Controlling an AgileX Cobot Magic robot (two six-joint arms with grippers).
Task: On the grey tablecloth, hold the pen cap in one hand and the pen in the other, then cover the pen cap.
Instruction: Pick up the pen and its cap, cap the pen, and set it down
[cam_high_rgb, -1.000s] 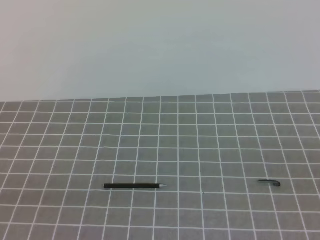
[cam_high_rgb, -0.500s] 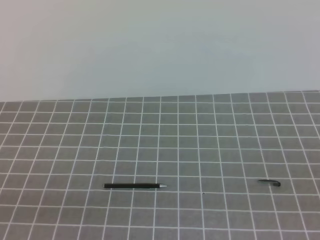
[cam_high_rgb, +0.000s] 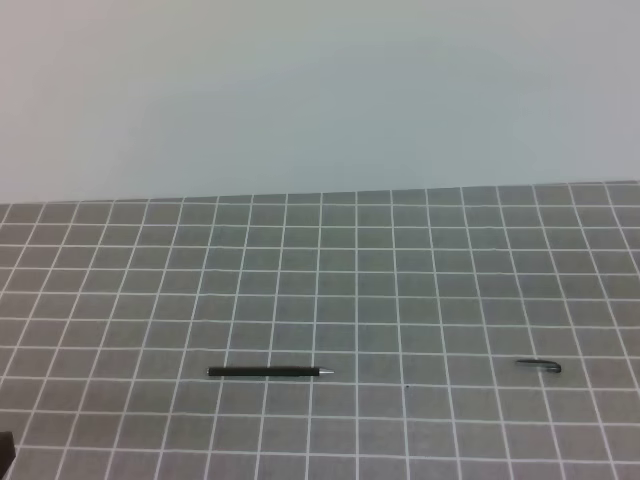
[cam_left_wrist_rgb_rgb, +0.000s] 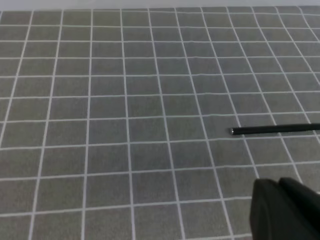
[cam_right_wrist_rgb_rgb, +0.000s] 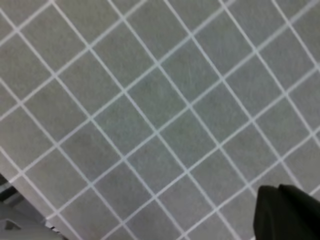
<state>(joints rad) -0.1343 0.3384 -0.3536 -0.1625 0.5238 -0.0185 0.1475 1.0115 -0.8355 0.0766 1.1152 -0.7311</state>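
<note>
The left gripper (cam_left_wrist_rgb_rgb: 286, 210) showed only as a dark blunt mass at the bottom right of its wrist view; its fingers were pressed together with nothing between them. The right gripper (cam_right_wrist_rgb_rgb: 287, 212) looked much the same in its own wrist view — a dark shape low in the corner, closed and holding nothing, though the blur there hid any finer detail. Both hung above bare cloth.

Just beyond the left gripper lay the pen (cam_left_wrist_rgb_rgb: 275, 130), flat on the grey tablecloth (cam_left_wrist_rgb_rgb: 125, 100), running off the right edge of that view. In the high view the pen (cam_high_rgb: 270, 372) lay sideways along a grid line, its silvery tip pointing right. The pen cap (cam_high_rgb: 540, 365) rested well apart from it, far to the right on the tablecloth (cam_high_rgb: 400, 260) — neither was touched by any finger.
</note>
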